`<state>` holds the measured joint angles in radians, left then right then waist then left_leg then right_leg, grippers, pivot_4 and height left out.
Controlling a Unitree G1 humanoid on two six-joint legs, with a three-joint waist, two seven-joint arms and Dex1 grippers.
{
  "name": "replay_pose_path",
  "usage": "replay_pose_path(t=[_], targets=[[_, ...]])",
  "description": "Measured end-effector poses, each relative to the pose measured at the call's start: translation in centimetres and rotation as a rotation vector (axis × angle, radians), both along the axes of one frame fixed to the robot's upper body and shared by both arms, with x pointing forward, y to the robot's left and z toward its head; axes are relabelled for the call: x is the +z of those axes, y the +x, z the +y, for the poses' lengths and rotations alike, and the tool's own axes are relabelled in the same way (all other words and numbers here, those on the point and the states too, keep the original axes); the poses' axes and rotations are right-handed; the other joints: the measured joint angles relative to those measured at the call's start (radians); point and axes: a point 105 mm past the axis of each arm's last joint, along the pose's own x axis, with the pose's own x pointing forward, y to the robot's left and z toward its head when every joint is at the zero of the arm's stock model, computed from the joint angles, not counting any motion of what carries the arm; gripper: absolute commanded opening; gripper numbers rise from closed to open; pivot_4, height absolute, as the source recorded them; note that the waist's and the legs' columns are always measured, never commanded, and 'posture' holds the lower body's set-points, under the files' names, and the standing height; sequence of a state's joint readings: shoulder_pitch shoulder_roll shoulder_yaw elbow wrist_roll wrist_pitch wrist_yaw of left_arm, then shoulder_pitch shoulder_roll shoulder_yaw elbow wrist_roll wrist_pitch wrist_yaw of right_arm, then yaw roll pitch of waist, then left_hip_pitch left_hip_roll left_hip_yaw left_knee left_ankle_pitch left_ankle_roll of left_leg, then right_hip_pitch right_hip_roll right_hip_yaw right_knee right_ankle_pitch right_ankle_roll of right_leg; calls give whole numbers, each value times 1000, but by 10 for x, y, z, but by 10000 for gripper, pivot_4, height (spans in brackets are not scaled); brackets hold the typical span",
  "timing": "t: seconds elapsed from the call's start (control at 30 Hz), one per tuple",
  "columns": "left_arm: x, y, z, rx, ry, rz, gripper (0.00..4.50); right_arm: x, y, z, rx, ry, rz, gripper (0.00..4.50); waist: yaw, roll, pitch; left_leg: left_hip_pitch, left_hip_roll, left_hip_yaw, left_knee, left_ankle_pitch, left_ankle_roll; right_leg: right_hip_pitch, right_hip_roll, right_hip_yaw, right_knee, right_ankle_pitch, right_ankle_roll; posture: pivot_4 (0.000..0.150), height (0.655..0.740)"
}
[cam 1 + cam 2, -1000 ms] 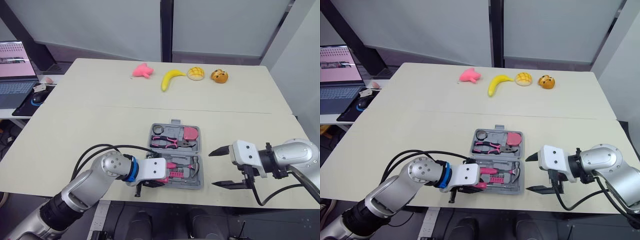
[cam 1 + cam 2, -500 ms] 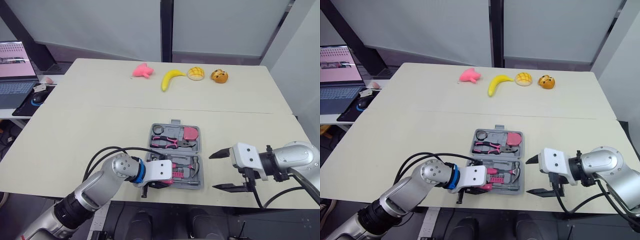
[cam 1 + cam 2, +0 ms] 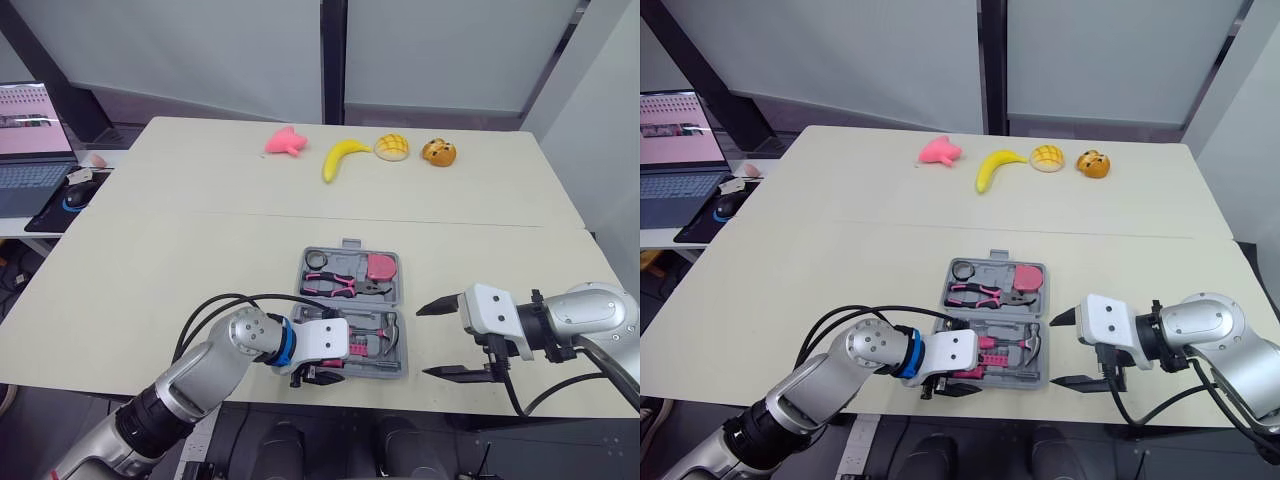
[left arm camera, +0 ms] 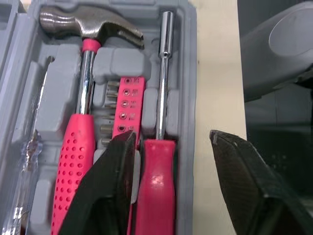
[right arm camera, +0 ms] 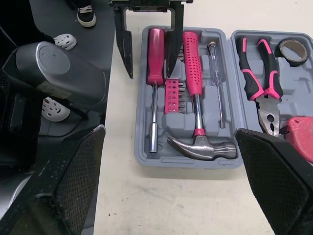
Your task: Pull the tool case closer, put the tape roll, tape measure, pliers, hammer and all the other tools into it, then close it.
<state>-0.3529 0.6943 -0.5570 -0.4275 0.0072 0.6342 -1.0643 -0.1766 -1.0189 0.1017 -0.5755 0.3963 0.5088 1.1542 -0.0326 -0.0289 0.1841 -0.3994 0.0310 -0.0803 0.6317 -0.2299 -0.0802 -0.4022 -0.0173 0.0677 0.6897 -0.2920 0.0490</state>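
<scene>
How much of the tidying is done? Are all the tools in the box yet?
Done: the tool case sits by the table's front edge with the tape roll, pliers, tape measure, hammer and pink driver in their slots. In hand: the left gripper is open astride the driver's handle; the right gripper hangs open beside the case. Left: the case lies open, so closing it remains.
</scene>
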Motion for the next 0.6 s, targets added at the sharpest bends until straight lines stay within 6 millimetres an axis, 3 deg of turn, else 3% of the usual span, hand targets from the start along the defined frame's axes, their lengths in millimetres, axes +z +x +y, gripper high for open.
replay_pose_path(t=[0.27, 0.4, 0.53, 0.6], targets=[[29, 8, 26, -30, -62, -59, 23182, 2, 4, 1, -1, 3, -21, 45000, -1, 0, 0, 0, 0, 0, 0, 0, 0, 0, 0, 0, 0, 0, 0, 1500, 7400], [21, 3, 38, -67, -70, -36, 14672, 2, 4, 2, 5, 6, -27, 45000, 1, 0, 0, 0, 0, 0, 0, 0, 0, 0, 0, 0, 0, 0, 0, 1500, 7400], [13, 6, 41, -62, -83, -32, 1868, 1, 6, 2, 2, 8, -27, 45000, 0, 0, 0, 0, 0, 0, 0, 0, 0, 0, 0, 0, 0, 0, 0, 1500, 7400], [11, 7, 37, -61, -103, -29, 526, 1, 6, 2, 1, 8, -27, 45000, 1, 0, 0, 0, 0, 0, 0, 0, 0, 0, 0, 0, 0, 0, 0, 1500, 7400]])
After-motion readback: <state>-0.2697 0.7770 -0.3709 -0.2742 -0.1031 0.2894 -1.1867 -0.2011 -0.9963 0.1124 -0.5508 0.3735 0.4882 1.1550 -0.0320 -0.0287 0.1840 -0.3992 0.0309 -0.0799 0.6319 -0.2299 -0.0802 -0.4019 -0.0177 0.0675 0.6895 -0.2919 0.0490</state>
